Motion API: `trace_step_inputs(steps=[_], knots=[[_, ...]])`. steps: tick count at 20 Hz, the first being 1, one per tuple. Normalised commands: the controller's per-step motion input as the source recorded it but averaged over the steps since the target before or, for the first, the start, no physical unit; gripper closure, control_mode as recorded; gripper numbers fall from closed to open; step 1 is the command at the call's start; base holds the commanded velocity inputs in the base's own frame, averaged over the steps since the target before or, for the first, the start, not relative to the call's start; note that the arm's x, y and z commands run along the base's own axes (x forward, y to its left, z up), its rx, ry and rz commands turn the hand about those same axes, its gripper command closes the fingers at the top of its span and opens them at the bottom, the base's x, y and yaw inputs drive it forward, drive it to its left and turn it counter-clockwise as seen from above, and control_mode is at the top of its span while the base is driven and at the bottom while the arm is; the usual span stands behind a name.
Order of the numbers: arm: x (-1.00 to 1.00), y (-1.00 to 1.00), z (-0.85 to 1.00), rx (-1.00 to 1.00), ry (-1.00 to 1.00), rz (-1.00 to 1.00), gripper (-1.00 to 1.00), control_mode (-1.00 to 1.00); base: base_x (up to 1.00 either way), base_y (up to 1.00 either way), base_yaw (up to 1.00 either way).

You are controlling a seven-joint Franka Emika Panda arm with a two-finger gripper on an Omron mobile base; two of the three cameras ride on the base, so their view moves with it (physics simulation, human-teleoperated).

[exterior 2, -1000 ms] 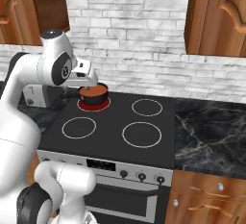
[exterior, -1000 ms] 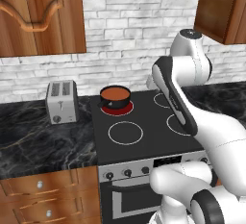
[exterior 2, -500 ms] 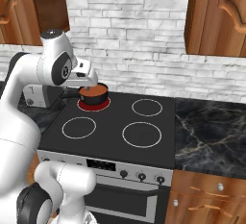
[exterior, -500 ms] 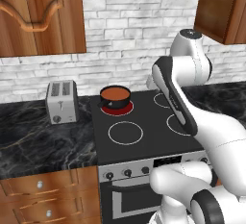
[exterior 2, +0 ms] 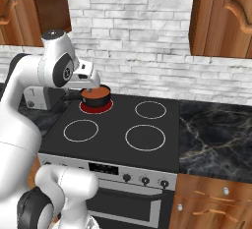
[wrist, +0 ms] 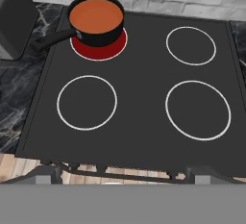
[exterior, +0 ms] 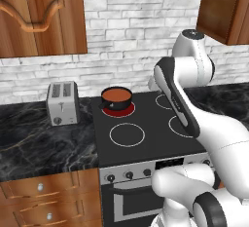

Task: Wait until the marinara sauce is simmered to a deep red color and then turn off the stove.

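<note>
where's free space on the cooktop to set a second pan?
Three unlit burners are bare: front left, front right and back right. The back left one glows red under the saucepan of marinara sauce, whose handle pokes toward the toaster. That corner is crowded.

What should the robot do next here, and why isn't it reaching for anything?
Probably hold off and keep watching. The marinara sauce in the black saucepan looks orange-red rather than deep red, and the burner under it glows red, so the stove is on. The knobs wait until the colour deepens.
</note>
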Motion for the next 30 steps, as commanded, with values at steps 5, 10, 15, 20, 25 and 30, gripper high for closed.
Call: trace_step_inputs(steps=[5,10,15,20,25,30], knots=[[0.0,0.0,0.0,0.0,0.0,0.0,-1.0,-1.0,0.0,0.0,0.0],[0.0,0.0,0.0,0.0,0.0,0.0,-1.0,-1.0,0.0,0.0,0.0],[0.0,0.0,0.0,0.0,0.0,0.0,-1.0,-1.0,0.0,0.0,0.0],[0.0,0.0,0.0,0.0,0.0,0.0,-1.0,-1.0,0.0,0.0,0.0],[0.0,0.0,0.0,0.0,0.0,0.0,-1.0,-1.0,0.0,0.0,0.0],[0.0,0.0,0.0,0.0,0.0,0.0,-1.0,-1.0,0.0,0.0,0.0]])
